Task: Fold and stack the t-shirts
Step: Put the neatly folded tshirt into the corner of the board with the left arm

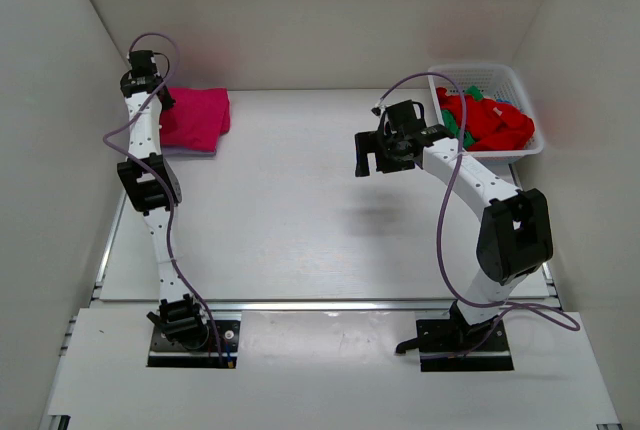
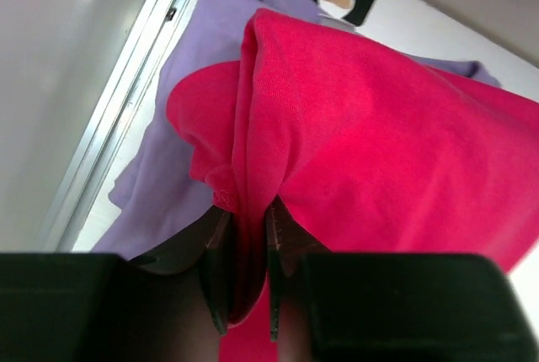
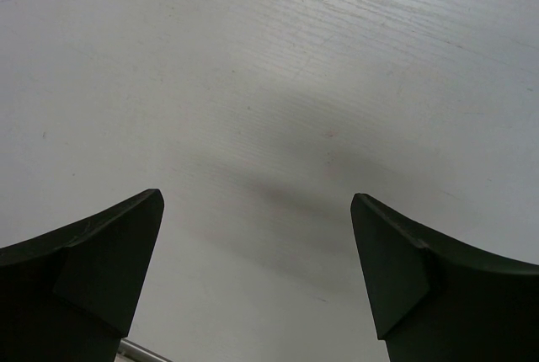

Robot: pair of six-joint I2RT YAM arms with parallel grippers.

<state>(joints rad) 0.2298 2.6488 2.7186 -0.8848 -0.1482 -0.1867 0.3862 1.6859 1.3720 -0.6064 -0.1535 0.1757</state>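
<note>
A folded magenta-pink t-shirt (image 1: 196, 118) lies at the back left of the table on a pale lavender t-shirt (image 1: 190, 151) whose edge shows under it. My left gripper (image 1: 160, 97) is at the pink shirt's left edge. In the left wrist view it (image 2: 246, 236) is shut on a fold of the pink shirt (image 2: 370, 135), with the lavender shirt (image 2: 181, 151) beneath. Red t-shirts (image 1: 492, 122) and a green one (image 1: 474, 92) are heaped in the basket. My right gripper (image 1: 372, 155) hangs open and empty over the bare middle of the table; its view (image 3: 257, 210) shows only tabletop.
A white plastic lattice basket (image 1: 528, 100) stands at the back right corner. White walls close the table on the left, back and right. A metal rail (image 1: 300, 304) runs along the near edge of the table.
</note>
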